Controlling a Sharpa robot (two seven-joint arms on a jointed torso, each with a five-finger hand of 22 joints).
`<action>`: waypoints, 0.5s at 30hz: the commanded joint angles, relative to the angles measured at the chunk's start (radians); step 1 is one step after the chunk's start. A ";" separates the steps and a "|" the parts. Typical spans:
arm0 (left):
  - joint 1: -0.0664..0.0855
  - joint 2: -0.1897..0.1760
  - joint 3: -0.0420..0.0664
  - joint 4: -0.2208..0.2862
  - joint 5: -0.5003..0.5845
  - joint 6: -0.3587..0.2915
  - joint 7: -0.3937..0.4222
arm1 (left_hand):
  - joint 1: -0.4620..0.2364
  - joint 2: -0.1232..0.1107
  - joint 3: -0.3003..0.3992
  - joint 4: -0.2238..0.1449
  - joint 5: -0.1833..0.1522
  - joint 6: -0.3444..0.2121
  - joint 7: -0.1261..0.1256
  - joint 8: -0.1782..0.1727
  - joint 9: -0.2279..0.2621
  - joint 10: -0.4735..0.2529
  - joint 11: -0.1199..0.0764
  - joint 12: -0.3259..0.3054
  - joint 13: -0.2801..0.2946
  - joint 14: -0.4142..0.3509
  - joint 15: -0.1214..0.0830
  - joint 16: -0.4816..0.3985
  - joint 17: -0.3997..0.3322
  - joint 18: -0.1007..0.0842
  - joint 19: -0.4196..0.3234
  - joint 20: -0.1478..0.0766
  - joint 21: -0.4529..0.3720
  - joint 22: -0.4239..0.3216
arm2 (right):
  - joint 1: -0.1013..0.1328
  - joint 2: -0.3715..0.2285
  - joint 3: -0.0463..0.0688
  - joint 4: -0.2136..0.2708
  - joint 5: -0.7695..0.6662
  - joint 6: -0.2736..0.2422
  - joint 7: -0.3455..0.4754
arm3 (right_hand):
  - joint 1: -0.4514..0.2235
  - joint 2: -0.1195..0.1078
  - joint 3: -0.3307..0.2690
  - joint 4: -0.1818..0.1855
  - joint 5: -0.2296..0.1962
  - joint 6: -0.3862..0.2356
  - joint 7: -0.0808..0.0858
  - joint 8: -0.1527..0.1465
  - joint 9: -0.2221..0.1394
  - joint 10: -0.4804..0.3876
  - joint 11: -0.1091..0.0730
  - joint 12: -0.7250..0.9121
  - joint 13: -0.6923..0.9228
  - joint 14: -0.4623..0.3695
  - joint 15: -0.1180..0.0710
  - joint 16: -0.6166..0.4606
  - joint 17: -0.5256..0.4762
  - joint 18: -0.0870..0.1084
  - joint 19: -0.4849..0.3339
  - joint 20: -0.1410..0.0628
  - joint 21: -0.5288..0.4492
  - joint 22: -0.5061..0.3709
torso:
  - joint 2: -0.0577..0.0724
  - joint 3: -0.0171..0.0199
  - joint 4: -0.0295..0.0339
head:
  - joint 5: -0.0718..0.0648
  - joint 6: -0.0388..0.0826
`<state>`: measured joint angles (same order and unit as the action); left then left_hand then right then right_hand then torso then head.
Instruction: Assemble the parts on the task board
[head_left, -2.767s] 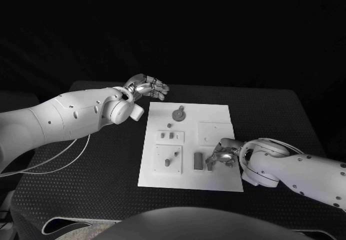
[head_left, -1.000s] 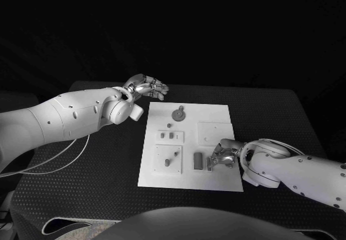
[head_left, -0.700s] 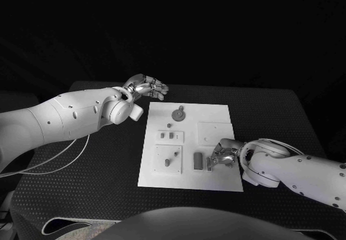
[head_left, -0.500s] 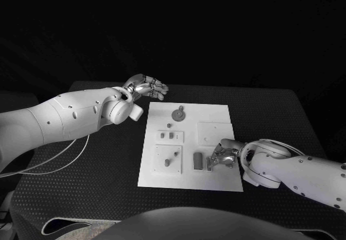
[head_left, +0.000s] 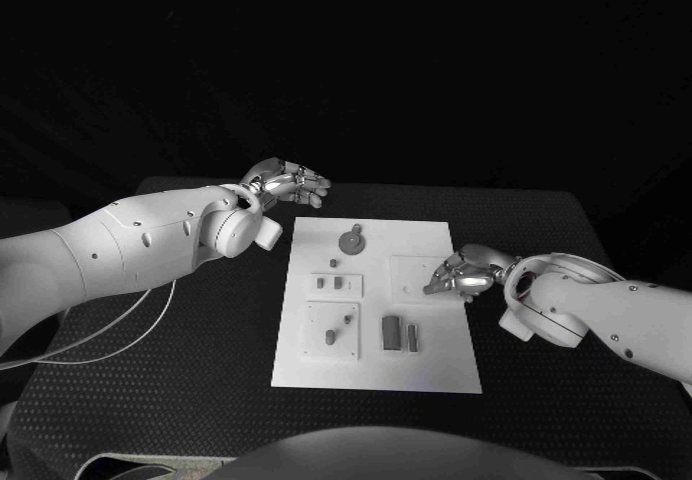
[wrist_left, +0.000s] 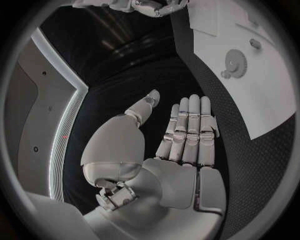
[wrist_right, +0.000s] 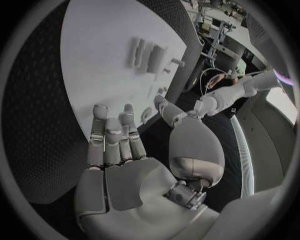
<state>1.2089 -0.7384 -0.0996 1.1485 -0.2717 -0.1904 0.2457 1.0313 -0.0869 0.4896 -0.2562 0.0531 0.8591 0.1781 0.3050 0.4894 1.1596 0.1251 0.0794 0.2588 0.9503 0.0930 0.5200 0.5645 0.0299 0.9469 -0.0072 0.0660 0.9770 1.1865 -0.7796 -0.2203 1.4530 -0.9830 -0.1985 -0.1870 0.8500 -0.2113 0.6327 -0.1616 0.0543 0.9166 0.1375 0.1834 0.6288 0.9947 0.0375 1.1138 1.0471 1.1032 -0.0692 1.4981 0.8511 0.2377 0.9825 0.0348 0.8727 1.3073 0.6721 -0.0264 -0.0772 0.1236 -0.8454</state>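
The task board (head_left: 378, 305) lies flat in the middle of the black table (head_left: 173, 340). The right hand (head_left: 459, 276) hovers over the board's right edge, fingers spread, holding nothing; 2 grey bar parts (head_left: 400, 334) lie nearer the robot, apart from it. The left hand (head_left: 289, 183) hangs open beyond the board's far-left corner, near the gear (head_left: 351, 239).

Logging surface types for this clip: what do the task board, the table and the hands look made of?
Task board: smooth matte white sheet, likely plastic. Table: black with a fine dotted weave, probably a textured mat. Left hand and right hand: silver with glints, metal or metallic-coated; cannot tell which.
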 joint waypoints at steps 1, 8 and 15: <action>0.006 0.016 0.001 -0.017 0.038 0.008 0.012 | -0.004 0.006 0.000 0.005 0.000 0.003 -0.008 0.006 0.000 0.007 -0.003 -0.002 -0.001 0.000 0.000 -0.006 0.002 -0.004 -0.005 0.001 0.003 -0.001 | 0.004 0.020 0.028 -0.080 0.212 -0.077 0.268 | 0.021 0.028 -0.007 -0.026 -0.003 -0.016 0.013 0.000 0.001 -0.009 0.000 -0.005 -0.005 -0.015 0.001 -0.007 -0.003 0.016 -0.016 0.005 -0.005 0.023 | -0.025 -0.0054 0.0004 | -0.010 0.033; 0.018 0.028 0.001 -0.046 0.044 0.002 0.020 | -0.004 0.010 0.001 0.005 0.000 -0.003 -0.010 0.003 -0.003 -0.002 -0.003 -0.008 -0.006 -0.012 0.000 -0.025 0.002 -0.005 -0.009 0.001 0.003 -0.002 | 0.005 0.094 0.108 -0.335 0.365 -0.022 0.411 | 0.075 0.110 0.011 -0.112 0.002 -0.023 0.024 0.010 0.005 -0.068 0.015 -0.229 -0.198 -0.107 0.015 -0.219 -0.124 -0.027 -0.210 0.068 -0.156 -0.032 | -0.057 -0.0104 0.0024 | -0.011 0.071; 0.020 0.052 0.002 -0.097 0.070 -0.003 0.030 | -0.009 0.011 0.003 0.003 0.000 -0.040 -0.010 -0.016 -0.017 -0.083 0.006 -0.017 -0.039 -0.104 0.023 -0.111 -0.016 -0.006 -0.049 0.020 -0.005 -0.017 | 0.003 0.167 0.159 -0.525 0.545 0.068 0.491 | 0.108 0.145 0.042 -0.122 -0.001 -0.103 0.040 -0.012 -0.011 -0.126 0.103 -0.667 -0.559 -0.322 0.195 -0.739 -0.375 -0.103 -0.496 0.139 -0.402 -0.139 | -0.083 -0.0070 0.0057 | -0.008 0.106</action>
<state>1.2274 -0.6912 -0.0990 1.0590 -0.2312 -0.1921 0.2526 1.0274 -0.0830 0.4896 -0.2562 0.0531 0.8243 0.1688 0.2927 0.4740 1.0880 0.1298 0.0667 0.2243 0.8573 0.1130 0.4185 0.5509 0.0295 0.9058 0.0114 0.0659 0.9629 1.1922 -0.6172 -0.0640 0.9444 -0.5697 -0.2036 0.2095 0.9576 -0.0734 0.6769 -0.2823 0.0503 0.8243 0.1821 0.1755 0.6204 0.8788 0.1363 0.4777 0.5123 0.7944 0.1089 0.7936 0.4912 0.1524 0.5049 0.1695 0.4872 1.1755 0.6045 -0.0358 -0.0740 0.1147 -0.7523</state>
